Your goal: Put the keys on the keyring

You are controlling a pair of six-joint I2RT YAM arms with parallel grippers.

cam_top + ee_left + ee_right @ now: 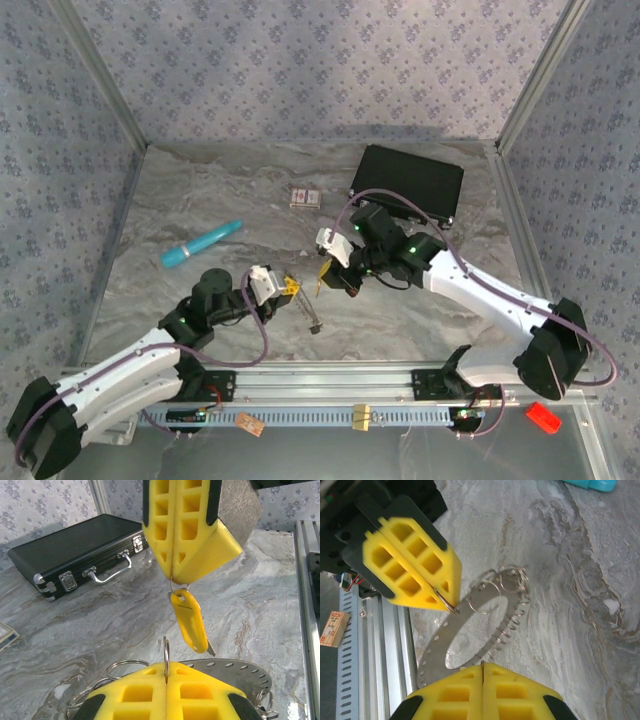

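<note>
Well above the bench (150, 215), pinching the seemingly light, stiff, slippery keyring (434, 652) by a wire loop in shut jaws of the left gripper (449, 605), dangling the yellow key (190, 622) from shut jaws of the right gripper (172, 577).

no legible text, label or number anywhere

Left pincer (283, 289), right pincer (328, 262): clamped.

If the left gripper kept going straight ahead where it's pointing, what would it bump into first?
Probably the yellow key dangling from the right gripper. It hangs straight ahead of the left gripper, though how far off is hard to judge.
</note>
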